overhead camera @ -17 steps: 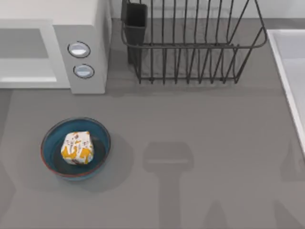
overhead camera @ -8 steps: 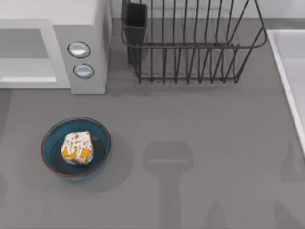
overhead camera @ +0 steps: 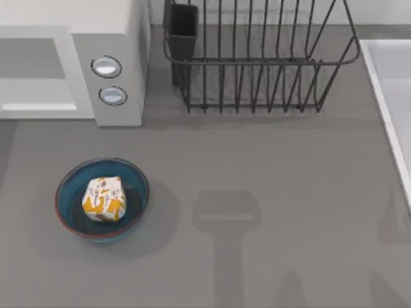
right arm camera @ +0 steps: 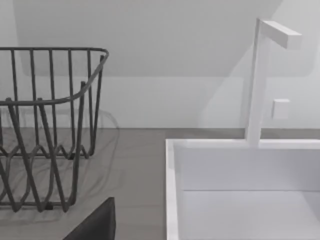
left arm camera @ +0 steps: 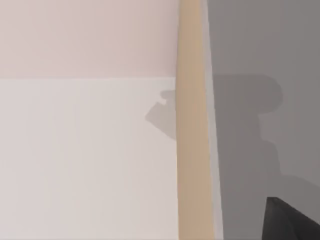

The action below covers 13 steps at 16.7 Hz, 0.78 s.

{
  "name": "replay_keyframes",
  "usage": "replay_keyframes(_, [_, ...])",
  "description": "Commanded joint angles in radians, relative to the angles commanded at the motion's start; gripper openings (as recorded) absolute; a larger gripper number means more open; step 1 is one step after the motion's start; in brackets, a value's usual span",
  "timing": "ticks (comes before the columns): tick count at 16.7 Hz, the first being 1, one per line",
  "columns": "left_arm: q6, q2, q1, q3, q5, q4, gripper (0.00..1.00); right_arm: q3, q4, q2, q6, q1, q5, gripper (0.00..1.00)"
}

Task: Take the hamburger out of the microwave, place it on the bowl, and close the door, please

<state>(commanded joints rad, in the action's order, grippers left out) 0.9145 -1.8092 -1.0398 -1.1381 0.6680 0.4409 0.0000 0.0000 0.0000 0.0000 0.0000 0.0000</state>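
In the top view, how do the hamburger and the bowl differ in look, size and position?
The hamburger is a small lump in white paper with orange patches; the bowl is round, blue, with a reddish-brown rim. The hamburger is much smaller than the bowl. The hamburger sits inside the bowl, which rests on the grey table. Both lie in front of the microwave.

Hamburger (overhead camera: 104, 199) in bowl (overhead camera: 67, 186), before microwave (overhead camera: 112, 58); dish rack (overhead camera: 257, 58) right.

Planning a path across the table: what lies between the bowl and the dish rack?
In the top view, only bare grey table lies between the bowl and the dish rack.
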Motion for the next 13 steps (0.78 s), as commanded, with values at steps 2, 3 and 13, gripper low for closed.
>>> replay_keyframes(2, [0.001,-0.023,-0.002,0.047,0.001,-0.062,0.0,0.0,0.0,0.0,0.0,0.0,0.0,1.0])
replay_keyframes(3, [0.002,-0.03,-0.002,0.06,0.001,-0.077,0.0,0.0,0.0,0.0,0.0,0.0,0.0,1.0])
replay_keyframes(13, [-0.088,0.112,0.084,0.225,-0.04,-0.156,0.0,0.0,0.0,0.0,0.0,0.0,0.0,1.0])
